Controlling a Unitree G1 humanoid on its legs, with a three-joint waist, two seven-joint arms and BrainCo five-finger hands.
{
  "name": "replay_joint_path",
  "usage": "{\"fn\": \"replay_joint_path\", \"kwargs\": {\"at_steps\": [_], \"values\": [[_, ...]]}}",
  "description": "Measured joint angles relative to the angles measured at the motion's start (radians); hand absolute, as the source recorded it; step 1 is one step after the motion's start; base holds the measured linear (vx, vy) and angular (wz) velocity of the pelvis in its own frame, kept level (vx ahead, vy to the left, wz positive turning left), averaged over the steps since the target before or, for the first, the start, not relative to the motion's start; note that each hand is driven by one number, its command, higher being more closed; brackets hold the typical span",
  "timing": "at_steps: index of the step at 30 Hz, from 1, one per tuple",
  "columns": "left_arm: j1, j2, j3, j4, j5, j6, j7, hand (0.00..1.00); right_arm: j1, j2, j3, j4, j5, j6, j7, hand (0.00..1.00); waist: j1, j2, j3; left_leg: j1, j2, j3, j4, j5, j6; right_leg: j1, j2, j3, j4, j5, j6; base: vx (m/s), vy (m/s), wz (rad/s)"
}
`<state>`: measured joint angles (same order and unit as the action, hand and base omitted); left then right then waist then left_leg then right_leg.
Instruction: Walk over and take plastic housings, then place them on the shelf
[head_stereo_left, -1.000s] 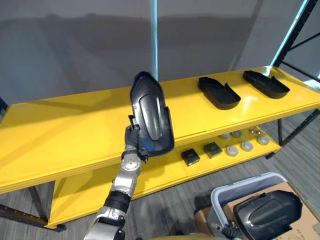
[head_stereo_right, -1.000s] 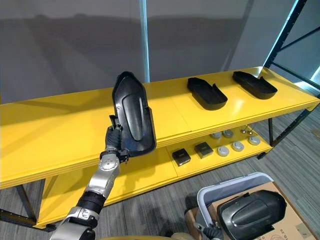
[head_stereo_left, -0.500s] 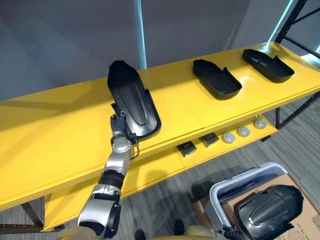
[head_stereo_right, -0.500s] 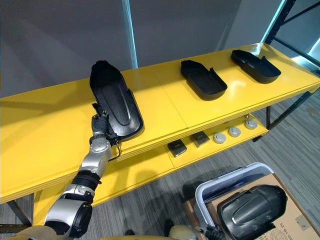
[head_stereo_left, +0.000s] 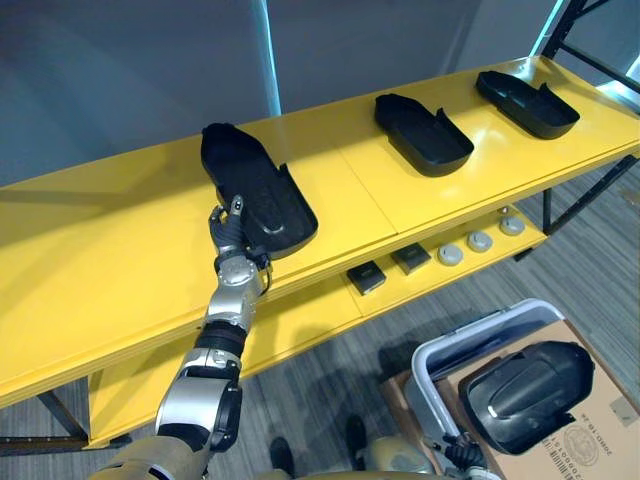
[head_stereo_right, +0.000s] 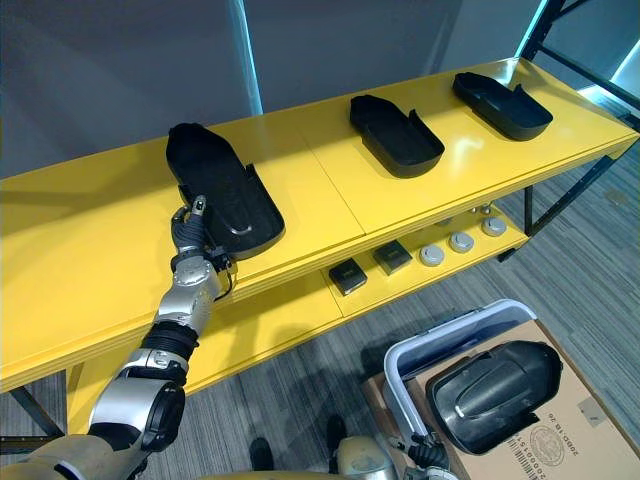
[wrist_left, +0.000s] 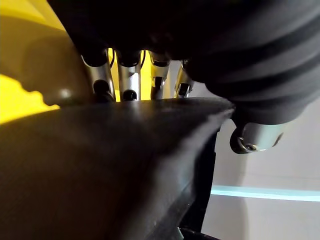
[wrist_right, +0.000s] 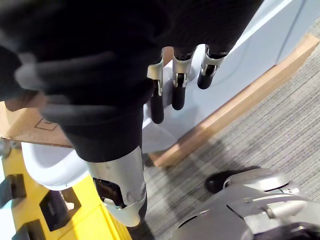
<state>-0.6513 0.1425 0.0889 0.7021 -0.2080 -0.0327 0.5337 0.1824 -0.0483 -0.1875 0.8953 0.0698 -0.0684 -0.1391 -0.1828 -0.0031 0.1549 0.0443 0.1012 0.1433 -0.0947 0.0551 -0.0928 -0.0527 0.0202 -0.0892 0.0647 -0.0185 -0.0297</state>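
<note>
Yellow shelf (head_stereo_left: 100, 260), top deck carries three black housings in a row, all hollow side up and well apart. Spacing looks deliberate, one slot each, which leaves bare deck further left for more.

Left housing (head_stereo_left: 255, 185) lies flat on the deck with its near end close to the front edge. Left hand (head_stereo_left: 232, 228) is at that near end. The wrist view shows its fingers (wrist_left: 129, 80) going down past the housing's wall, with the thumb on the other side. That reads as letting go of the wall, hand open around it. Judgement: set-down is done, and so is release. Middle housing (head_stereo_left: 422, 133) and right housing (head_stereo_left: 527, 102) sit untouched.

Fourth housing (head_stereo_left: 520, 395) is at lower right, hollow side up, resting on the box (head_stereo_left: 590, 440). It is probably waiting its turn. The right hand is open and empty beside it.

Containers:
- Cardboard box on the floor. Top is covered by the fourth housing, contents not visible.
- Pale bin (head_stereo_left: 440, 360) just beside the box, touching or nearly. Inside mostly hidden, cannot tell what is in it.

Lower deck (head_stereo_left: 300, 335) holds two small black blocks (head_stereo_left: 367, 279) side by side, then a few grey discs (head_stereo_left: 480, 241) further right, all loose.
</note>
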Motion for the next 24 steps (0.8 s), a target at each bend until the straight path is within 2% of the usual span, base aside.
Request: {"fn": "replay_joint_path", "kwargs": {"at_steps": [7, 19, 24], "values": [[0.001, 0.0, 0.001, -0.03, 0.005, 0.004, 0.02, 0.0, 0.0, -0.001, 0.0, 0.0, 0.0, 0.0, -0.013, 0.0, -0.001, 0.005, 0.003, 0.007, -0.008, -0.006, 0.0, 0.001, 0.0, 0.014, -0.002, -0.006, -0.006, 0.0, 0.0, 0.0, 0.009, 0.03], [0.006, 0.002, 0.001, -0.187, 0.212, 0.007, 0.036, 0.0, 0.0, -0.014, 0.0, 0.001, 0.0, -0.001, -0.01, 0.0, 0.003, 0.02, 0.012, 0.009, -0.01, -0.031, 0.0, 0.007, 0.003, 0.039, -0.003, -0.025, -0.033, 0.013, 0.002, -0.02, 0.004, 0.05], [0.04, -0.001, -0.004, -0.259, 0.235, 0.008, 0.038, 0.0, 0.0, -0.015, 0.0, 0.003, 0.0, 0.0, -0.011, 0.0, 0.001, 0.022, 0.013, 0.019, -0.01, -0.033, -0.001, 0.007, 0.003, 0.053, -0.004, -0.032, -0.041, 0.013, 0.002, 0.0, 0.0, 0.01]]}}
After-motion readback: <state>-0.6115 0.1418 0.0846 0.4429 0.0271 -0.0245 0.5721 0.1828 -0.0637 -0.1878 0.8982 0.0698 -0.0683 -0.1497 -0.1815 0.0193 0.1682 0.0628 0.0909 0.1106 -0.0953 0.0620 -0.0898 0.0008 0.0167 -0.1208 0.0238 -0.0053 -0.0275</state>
